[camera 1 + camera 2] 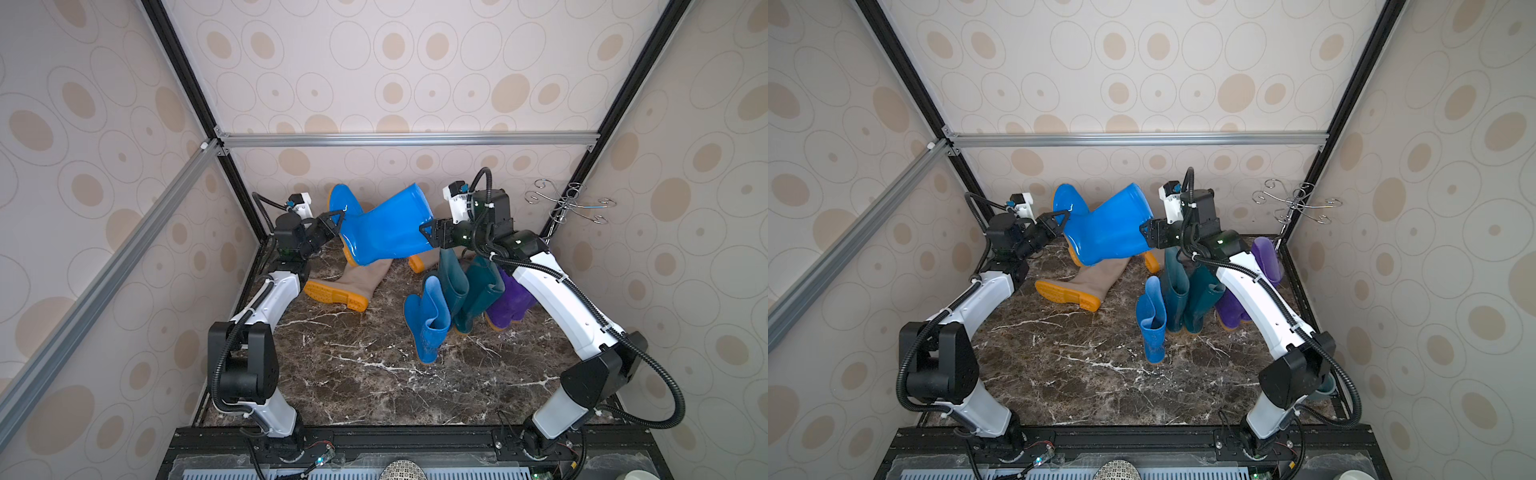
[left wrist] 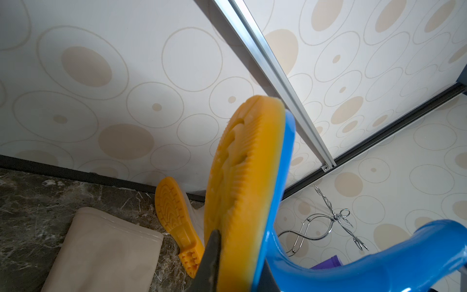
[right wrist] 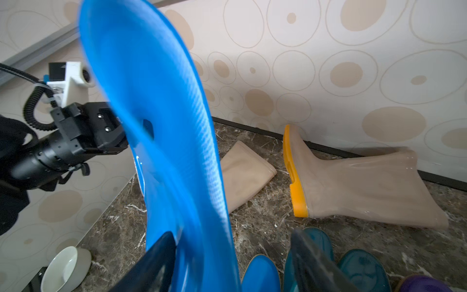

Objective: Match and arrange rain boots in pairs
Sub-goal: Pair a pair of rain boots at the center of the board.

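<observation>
So right now one blue boot (image 1: 382,224) is hanging in the air toward the back of the booth. It's lying on its side, with the foot end toward the left claw (image 1: 337,217) and the open top toward the right claw (image 1: 426,233). The left claw is squeezed nearly closed on the edge of the foot, one finger (image 2: 211,255) flat against the orange sole. The right claw is spread wide with the rim of the shaft running between its fingers. In the right wrist view there's a clear gap on one side, so I'd say it isn't holding anything. That's what worries me: a shiny, floppy boot is carried by a pinch on the sole edge alone. It could swivel or slide out, and it'd land on the two beige boots (image 1: 353,282) lying flat right under it. Its match, the other blue boot (image 1: 428,328), stands upright on the counter (image 1: 365,382) just beside the teal boots (image 1: 469,291), with the purple boots (image 1: 513,301) past those. They're packed tight, so a sloppy swing over there, or the right arm dipping, could tip the whole row like dominoes.
</observation>
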`<state>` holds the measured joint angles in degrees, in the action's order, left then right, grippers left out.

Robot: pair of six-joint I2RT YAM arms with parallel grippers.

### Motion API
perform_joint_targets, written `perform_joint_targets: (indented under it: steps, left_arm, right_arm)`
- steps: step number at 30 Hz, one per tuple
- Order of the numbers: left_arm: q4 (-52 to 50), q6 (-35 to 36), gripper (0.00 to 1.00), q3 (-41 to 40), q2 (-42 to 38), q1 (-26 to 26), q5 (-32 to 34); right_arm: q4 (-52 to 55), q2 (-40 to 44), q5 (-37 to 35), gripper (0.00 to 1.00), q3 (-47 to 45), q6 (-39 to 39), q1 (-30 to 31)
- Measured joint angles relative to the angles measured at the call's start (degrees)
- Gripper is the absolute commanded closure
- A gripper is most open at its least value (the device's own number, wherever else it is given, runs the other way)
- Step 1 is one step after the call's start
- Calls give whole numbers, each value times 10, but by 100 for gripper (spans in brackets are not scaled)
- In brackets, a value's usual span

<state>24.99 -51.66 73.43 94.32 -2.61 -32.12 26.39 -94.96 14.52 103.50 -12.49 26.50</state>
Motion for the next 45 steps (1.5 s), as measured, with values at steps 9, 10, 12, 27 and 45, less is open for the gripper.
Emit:
perform_joint_targets:
  steps: [9,10,12,27,45]
  left_arm:
    - [5,-9,100,-16,-6,1,-32]
    - [7,-12,100,-25,-10,1,-35]
    - [11,-20,98,-54,-23,-1,-38]
    - [30,-52,55,-254,-94,-52,-62]
    - [-83,27,26,-231,-99,-62,-9]
  right_arm:
    - [25,-32,123,54,70,-3,3]
    - [33,-34,125,60,77,-2,6]
    - [64,-40,126,75,97,5,18]
    - [169,57,50,100,20,-23,142]
    - [220,140,-53,100,-114,-130,223]
